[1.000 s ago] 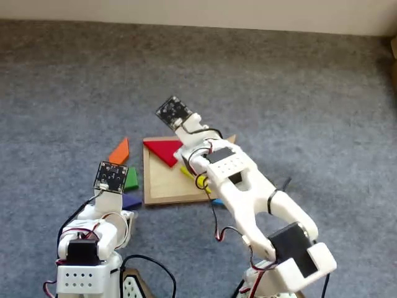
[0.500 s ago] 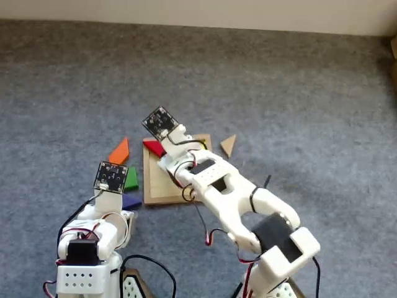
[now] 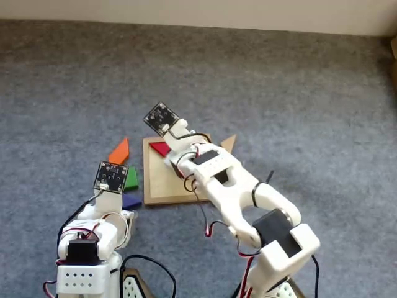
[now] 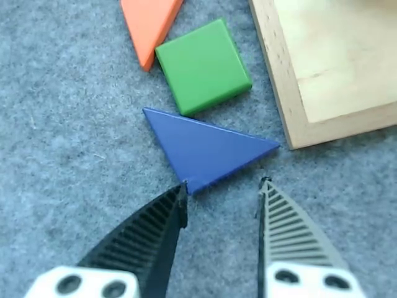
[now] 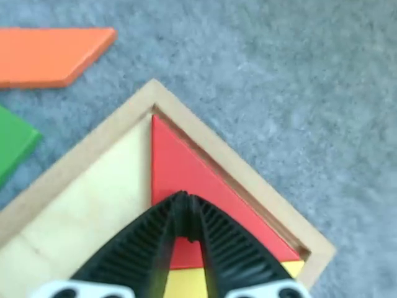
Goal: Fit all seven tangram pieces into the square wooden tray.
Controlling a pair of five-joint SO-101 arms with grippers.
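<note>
High view: wooden tray (image 3: 155, 186) lies mid-carpet (image 3: 310, 93), with wide stretches of carpet beyond its far rim and off to the right. Right arm (image 3: 229, 186) lies diag. across the tray and covers most of its right half. A strip of tray floor along the left rim shows bare.

Red triangle (image 3: 159, 148) sits in the tray's far-left corner, one edge flush along the rim. Yellow piece (image 5: 291, 268) is also in the tray, butted against red, mostly hidden under the fingers.

Right gripper (image 5: 185, 202) is clenched w/ nothing between the fingers, tips over the middle of red. Can't tell if they touch it.

Three pcs lie on the carpet along the tray's left rim:
- Orange parallelogram (image 3: 119, 151) is farthest out.
- Green square (image 3: 131, 179) is just beside the rim, its corner nearly meeting orange.
- Blue triangle (image 3: 131, 201) is nearest the arm bases, one point aimed at the tray's near-left corner.

Left gripper (image 4: 223, 185) is spread and grips nothing. One tip is at blue's near corner, the other just short of the tray corner.

Tan triangle (image 3: 228, 144) lies on the carpet just beside the tray's far-right corner, close against the right arm.
</note>
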